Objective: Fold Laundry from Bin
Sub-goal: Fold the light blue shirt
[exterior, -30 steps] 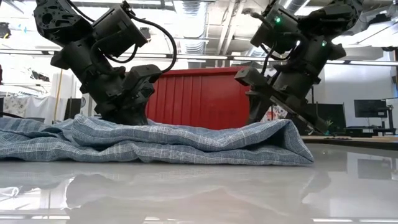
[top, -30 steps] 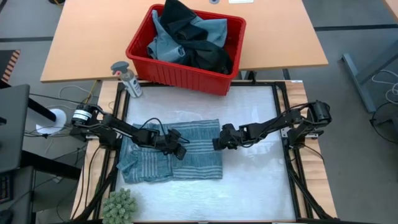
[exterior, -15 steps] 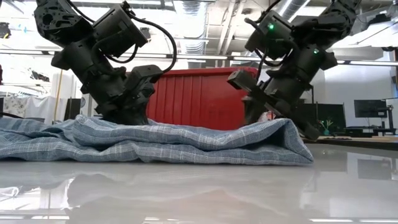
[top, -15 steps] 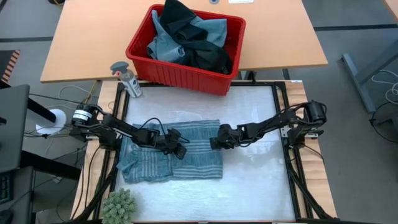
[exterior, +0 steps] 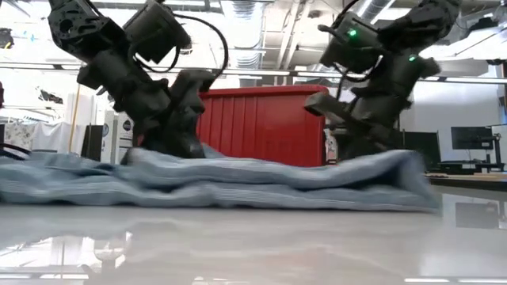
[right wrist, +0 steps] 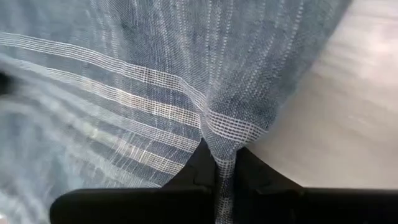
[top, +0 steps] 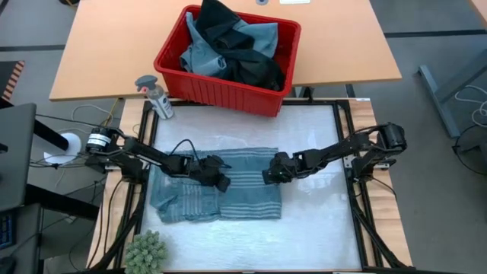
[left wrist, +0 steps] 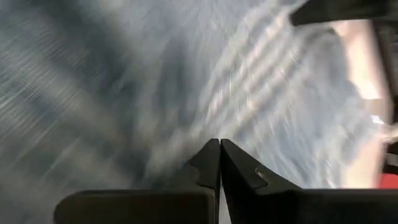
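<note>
Only the right pincer pinches the striped garment [top: 221,194] on the worktop [top: 319,236]: left pincer shut and empty over mid-cloth, right pincer [right wrist: 217,163] clamped on its edge, likely to drag a fold.

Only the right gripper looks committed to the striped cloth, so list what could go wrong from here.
1. The right gripper pinches only a thin pleat at the cloth's edge; a tug may slip it out.
2. The left gripper is shut and empty just over the cloth mid-sheet; uneven pulling could bunch it rather than flatten it.
3. The bin stands close behind; a lifted edge might snag its rim.
</note>
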`<state>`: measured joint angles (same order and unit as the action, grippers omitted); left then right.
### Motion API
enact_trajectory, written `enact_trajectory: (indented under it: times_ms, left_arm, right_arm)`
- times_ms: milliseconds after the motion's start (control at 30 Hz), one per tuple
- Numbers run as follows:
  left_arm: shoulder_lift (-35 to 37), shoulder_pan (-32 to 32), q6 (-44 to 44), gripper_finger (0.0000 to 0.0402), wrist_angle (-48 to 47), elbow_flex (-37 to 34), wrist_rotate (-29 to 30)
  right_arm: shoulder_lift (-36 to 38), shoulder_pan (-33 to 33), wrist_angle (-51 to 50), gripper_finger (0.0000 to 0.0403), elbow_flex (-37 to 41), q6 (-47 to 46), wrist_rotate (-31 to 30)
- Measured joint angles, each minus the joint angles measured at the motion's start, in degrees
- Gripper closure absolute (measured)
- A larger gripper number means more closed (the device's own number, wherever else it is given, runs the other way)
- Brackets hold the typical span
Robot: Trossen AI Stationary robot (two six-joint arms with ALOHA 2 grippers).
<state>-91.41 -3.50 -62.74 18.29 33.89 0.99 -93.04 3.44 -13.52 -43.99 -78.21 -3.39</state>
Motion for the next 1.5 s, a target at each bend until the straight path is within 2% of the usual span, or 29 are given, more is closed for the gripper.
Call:
enact_trajectory:
  times_ms: [267, 400, 667, 867, 1033, 1167, 1267, 1333, 1500]
  left_arm:
    - [7.4, 1.2, -0.6, 0.0401, 1.6, 0.0, -4.9]
    - [13.1, 1.3, -0.1, 0.0401, 1.6, 0.0, -5.2]
    - [23.5, 1.3, 1.2, 0.0401, -2.2, 0.1, -2.1]
    - [25.9, 1.3, 3.9, 0.0402, -5.4, 0.1, -0.6]
    - [22.6, 1.3, 8.2, 0.0401, -7.0, 0.1, 4.2]
    - [15.3, 1.4, 9.6, 0.0401, 0.5, 0.1, 5.7]
    - [8.5, 1.4, 8.4, 0.0402, 7.1, 0.3, 3.7]
    - [4.0, 1.4, 8.1, 0.0402, 7.4, 2.3, 1.5]
    - [-3.6, 1.1, 11.5, 0.0401, -1.4, 9.5, -4.4]
  right_arm:
    - [6.6, 0.5, -20.8, 0.0361, 0.1, 0.1, -1.3]
    - [11.0, 2.1, -27.4, 0.0361, 0.2, -0.6, -1.3]
    - [22.4, 5.4, -29.4, 0.0361, 0.1, -8.1, -1.5]
    - [24.6, 5.5, -27.8, 0.0361, -2.8, -8.5, -2.1]
    - [24.3, 5.1, -28.1, 0.0361, -5.1, -7.6, -4.0]
    - [24.3, 5.0, -28.3, 0.0361, -5.2, -7.9, -4.0]
    - [24.3, 5.0, -28.6, 0.0361, -5.2, -8.6, -4.1]
    - [24.4, 5.0, -29.0, 0.0361, -5.2, -8.8, -4.2]
    - [24.5, 5.1, -30.7, 0.0361, -5.2, -8.8, -4.2]
